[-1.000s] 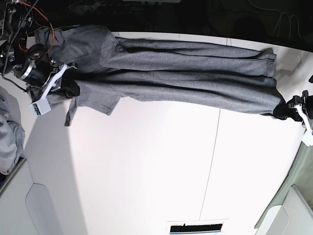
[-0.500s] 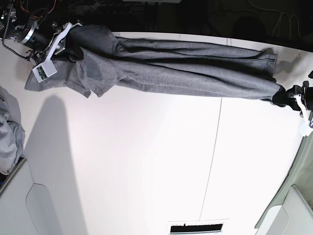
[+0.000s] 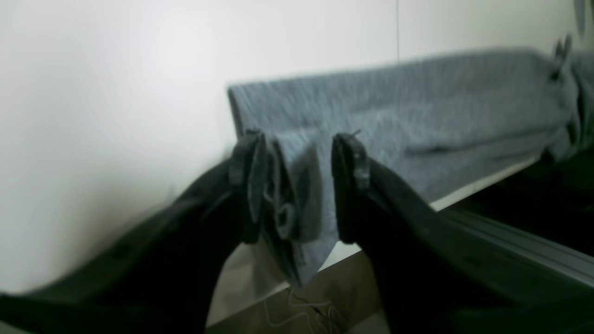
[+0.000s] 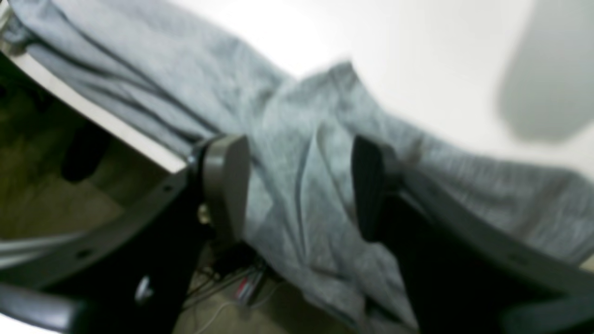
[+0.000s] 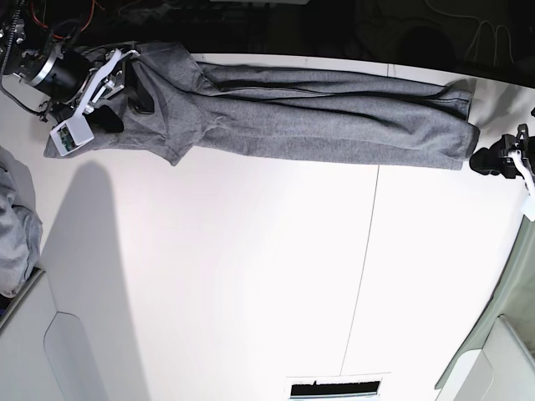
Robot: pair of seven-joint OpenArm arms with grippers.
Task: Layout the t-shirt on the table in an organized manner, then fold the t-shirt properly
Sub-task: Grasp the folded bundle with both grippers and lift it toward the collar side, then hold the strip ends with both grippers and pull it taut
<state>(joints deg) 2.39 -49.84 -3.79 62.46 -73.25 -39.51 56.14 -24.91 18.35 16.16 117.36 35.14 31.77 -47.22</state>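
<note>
Grey t-shirt now dropped along the bench at twelve o'clock, stretched lengthwise but bunched. Both tools, left and right, just released, jaws parted. Needs spreading flat before folding.

The t-shirt is soft heather-grey knit cloth, matt and finely flecked (creased into long ridges). It lies on the table, a smooth matt white surface crossed by a thin dark seam. The left gripper has matt black, plastic-looking fingers.
</note>
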